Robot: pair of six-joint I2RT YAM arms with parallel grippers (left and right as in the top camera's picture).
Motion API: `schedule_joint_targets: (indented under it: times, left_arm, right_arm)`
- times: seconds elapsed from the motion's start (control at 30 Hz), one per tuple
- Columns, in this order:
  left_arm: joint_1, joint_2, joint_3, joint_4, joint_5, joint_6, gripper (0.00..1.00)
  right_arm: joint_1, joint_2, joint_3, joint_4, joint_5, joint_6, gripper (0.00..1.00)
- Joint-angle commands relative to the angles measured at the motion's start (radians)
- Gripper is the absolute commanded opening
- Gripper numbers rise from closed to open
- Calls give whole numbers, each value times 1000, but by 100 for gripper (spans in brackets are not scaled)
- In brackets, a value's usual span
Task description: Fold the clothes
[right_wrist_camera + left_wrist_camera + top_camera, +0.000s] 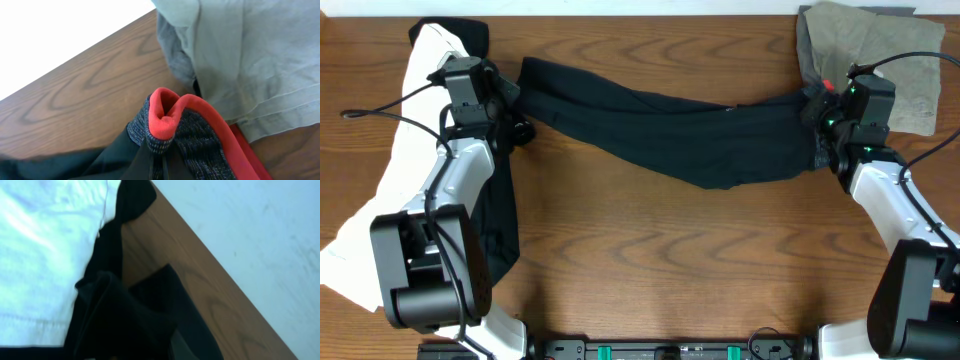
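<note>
Long black leggings (670,130) are seen stretched across the far half of the wooden desk (650,260), slung between the two arms and sagging slightly towards the near side in the middle. The leg end is gripped by the left end effector (512,108), which is closed tight on the dark fabric. In the left wrist view only bunched black cloth is shown at the bottom of the frame, and the fingers themselves cannot be made out. The other end is held by the right end effector (823,112), likewise fully closed. In the right wrist view the grey and red-orange waistband (170,115) is seen pinched into an upright fold, its red edge curled over at the top. A white garment (390,190) is spread along the left side of the desk, running from the far corner down towards the near edge and partly covered by the left arm. A black piece (502,235) lies just beside it, under and alongside the same arm. A khaki piece (890,60) is laid in the far right corner, touching the waistband end of the leggings and partly hidden behind the right wrist. Wood grain is left bare across the near half of the desk.
</note>
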Motion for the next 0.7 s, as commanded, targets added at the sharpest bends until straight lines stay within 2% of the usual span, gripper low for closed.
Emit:
schedule_joint_targets:
  times: [0.0,0.23,0.67]
  left_arm:
    - [1,21,18,44,-44,-7,6]
    - [2,47,30,111,-135,-16,6]
    - [0,206,108,246,-149,-17,8]
  right_arm:
    - [1,42,19,17,54,15,1]
    - [-10,118,19,53,72,54,1]
    - [-52,209,19,117,80,67,1]
